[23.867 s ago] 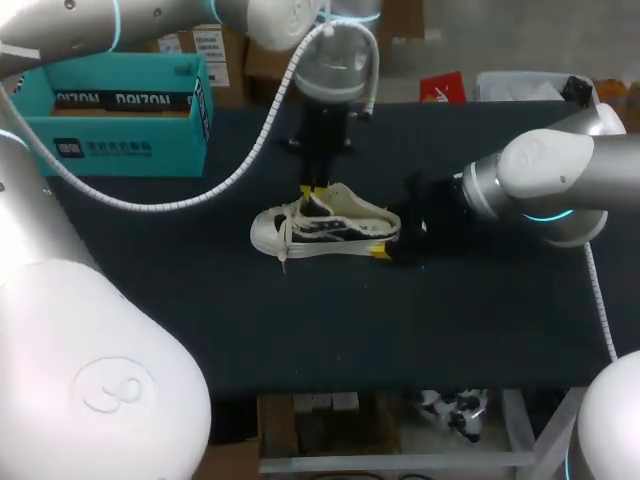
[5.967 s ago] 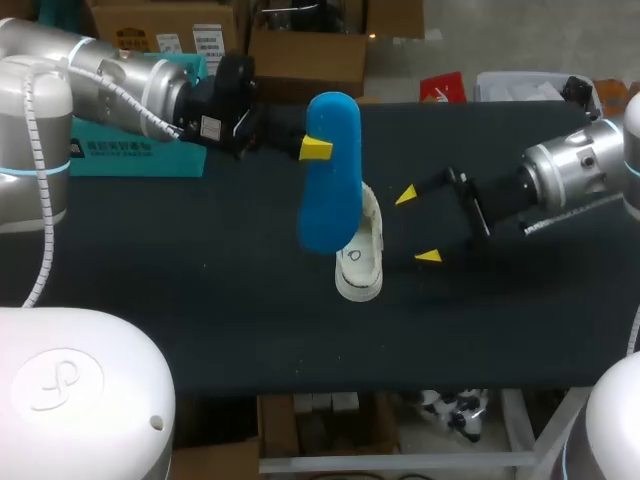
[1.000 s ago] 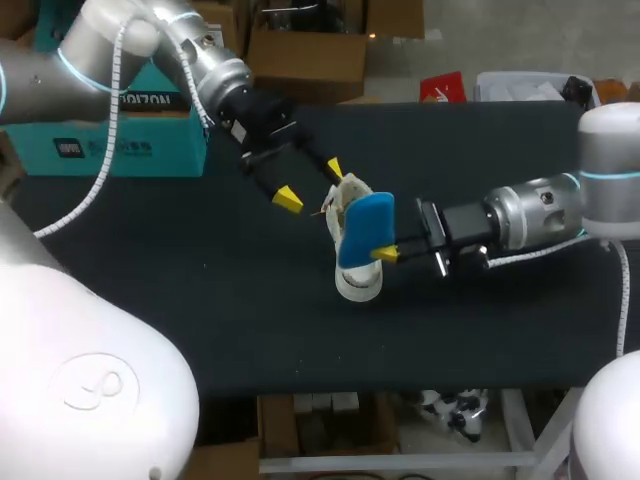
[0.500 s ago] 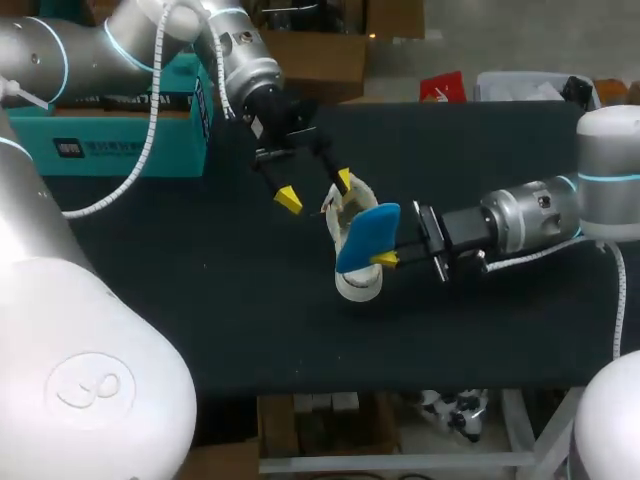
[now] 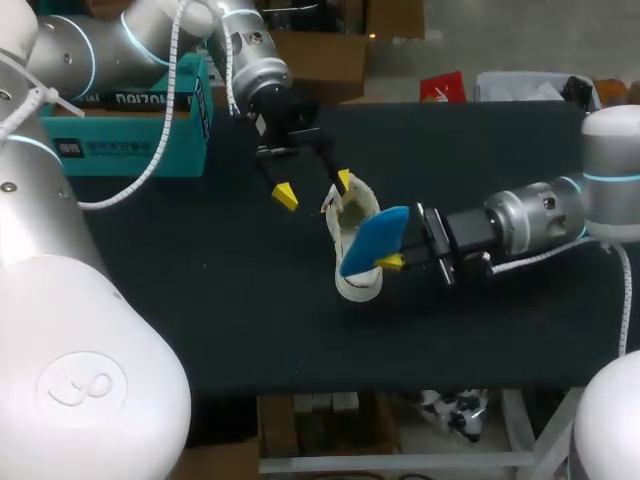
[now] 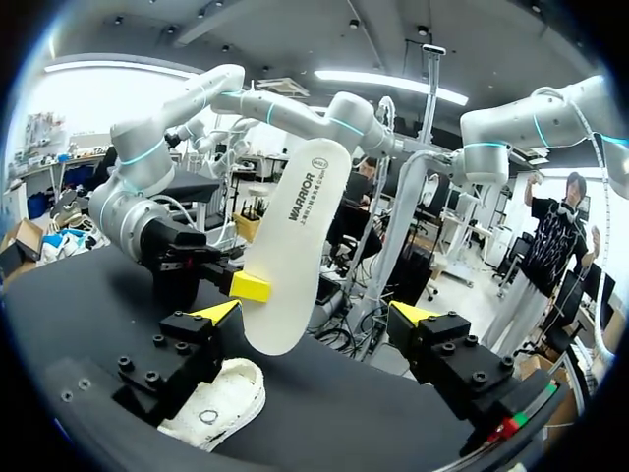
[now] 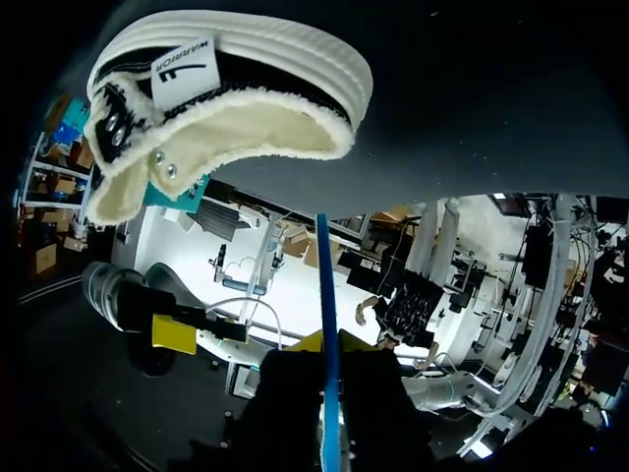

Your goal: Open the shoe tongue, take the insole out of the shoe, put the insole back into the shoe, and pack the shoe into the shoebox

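1. Nearest us, the white shoe (image 5: 357, 282) lies on the dark table (image 5: 200, 310), opening toward us and toe at its far end.
2. Just past the heel, our right gripper (image 5: 386, 260) comes in from the right, its fingers clamped on the blue insole (image 5: 372, 238). The insole is tilted over the middle of the shoe (its underside, seen from the left wrist, is pale). We cannot tell whether it touches the shoe.
3. Farther on, our left gripper (image 5: 314, 189) has its fingers spread wide and holds nothing. One yellow tip is just beside the shoe's far rim and the other is over bare table.
4. Farthest, the teal shoebox (image 5: 130, 135) sits at the table's far left, well apart from the shoe.
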